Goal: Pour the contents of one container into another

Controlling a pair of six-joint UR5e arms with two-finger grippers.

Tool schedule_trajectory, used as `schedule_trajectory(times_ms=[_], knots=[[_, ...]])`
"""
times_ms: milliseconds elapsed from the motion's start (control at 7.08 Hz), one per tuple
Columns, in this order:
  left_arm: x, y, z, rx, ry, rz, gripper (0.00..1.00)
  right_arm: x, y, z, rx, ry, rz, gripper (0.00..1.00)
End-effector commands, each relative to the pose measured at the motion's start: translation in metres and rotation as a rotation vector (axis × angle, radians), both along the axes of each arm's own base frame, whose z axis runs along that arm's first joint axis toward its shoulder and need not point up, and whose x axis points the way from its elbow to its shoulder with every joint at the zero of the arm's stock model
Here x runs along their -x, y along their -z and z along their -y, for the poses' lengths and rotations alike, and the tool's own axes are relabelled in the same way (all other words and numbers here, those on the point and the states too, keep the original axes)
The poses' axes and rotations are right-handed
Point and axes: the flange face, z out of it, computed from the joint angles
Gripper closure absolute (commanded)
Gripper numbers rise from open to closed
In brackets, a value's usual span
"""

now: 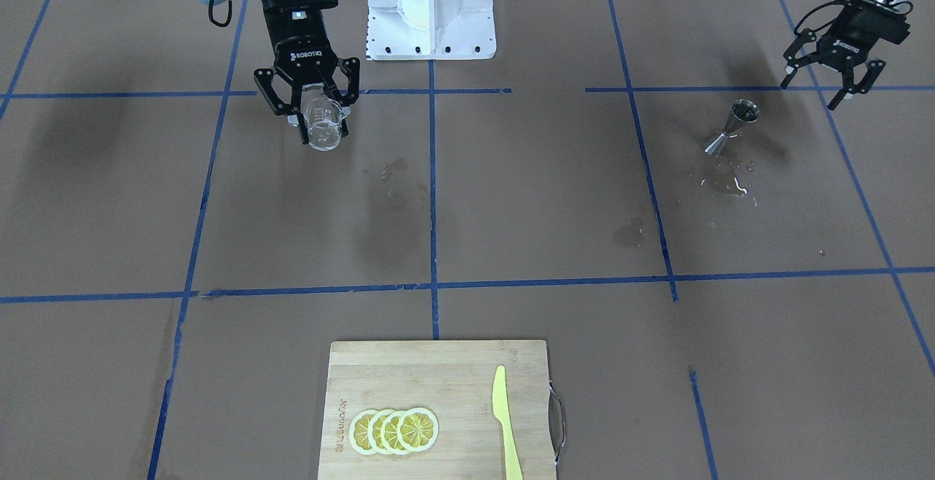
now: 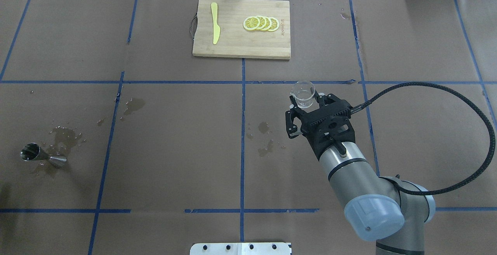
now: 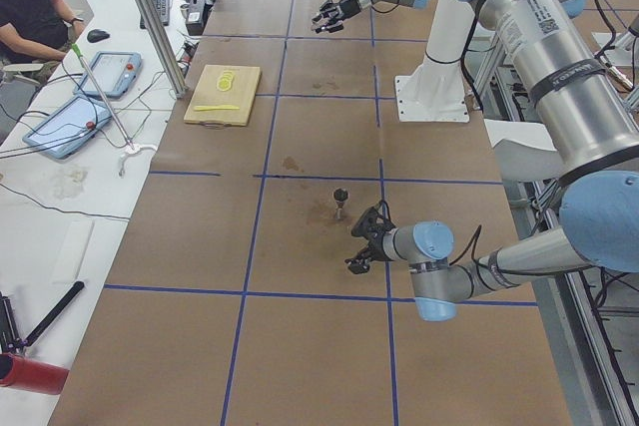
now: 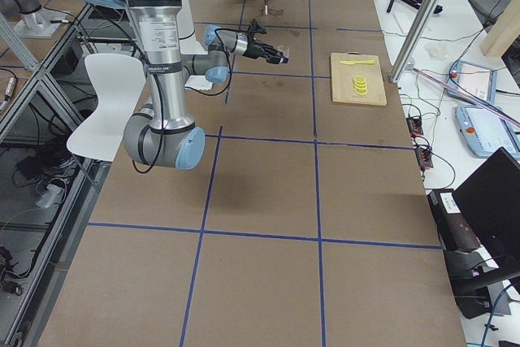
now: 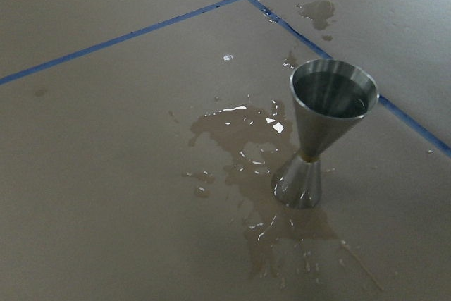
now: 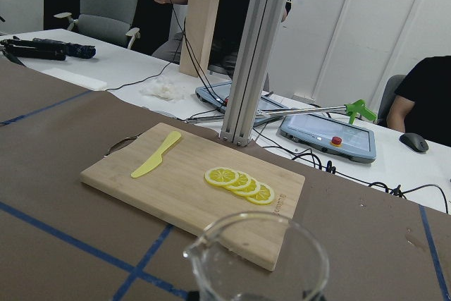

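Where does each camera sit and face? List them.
Front-facing: across the table, facing the robot; left gripper, right gripper holding glass cup.
Overhead: behind the robot, looking down; right arm only.
Exterior left: table's left end; left arm near.
Exterior right: right end; right arm near.
Left wrist: down at the jigger; no gripper shows.
Right wrist: over the cup's rim toward the cutting board, shared with overhead.

The pale cutting board (image 2: 240, 45) is carrying yellow lemon slices (image 2: 261, 23) and a lime-yellow knife (image 2: 214, 24), while around it the brown table covering (image 2: 174, 130) is showing a blue tape grid (image 2: 242, 130), dark stains (image 2: 64, 136) and a silvery jigger (image 2: 44, 156), with a clear cup held above it.
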Motion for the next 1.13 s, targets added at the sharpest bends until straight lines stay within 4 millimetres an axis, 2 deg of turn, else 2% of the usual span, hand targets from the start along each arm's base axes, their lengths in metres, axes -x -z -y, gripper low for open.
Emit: schedule_trajectory(times_ms=[0,141,283,424,565,707,848,989], knots=[[0.019,0.017,0.124,-0.033,0.009,0.171,0.0,-0.008,-0.023,0.002,0.063,-0.028,0.065,1.0],[0.023,0.037,0.174,-0.022,0.013,0.207,0.0,-0.012,-0.029,0.002,0.071,-0.033,0.065,1.0],[0.03,0.054,0.213,0.043,0.008,0.21,0.0,-0.015,-0.041,0.0,0.11,-0.049,0.114,1.0],[0.048,0.075,0.251,0.135,0.02,0.195,0.0,-0.021,-0.055,-0.001,0.134,-0.06,0.171,1.0],[0.067,0.081,0.259,0.219,0.006,0.16,0.0,-0.035,-0.086,-0.004,0.133,-0.058,0.184,1.0],[0.07,0.083,0.259,0.243,-0.018,0.134,0.0,-0.049,-0.12,-0.008,0.136,-0.058,0.178,1.0],[0.066,0.085,0.257,0.272,-0.07,0.09,0.0,-0.049,-0.146,-0.007,0.15,-0.068,0.155,1.0],[0.064,0.098,0.258,0.31,-0.111,0.053,0.0,-0.048,-0.168,-0.006,0.195,-0.093,0.189,1.0]])
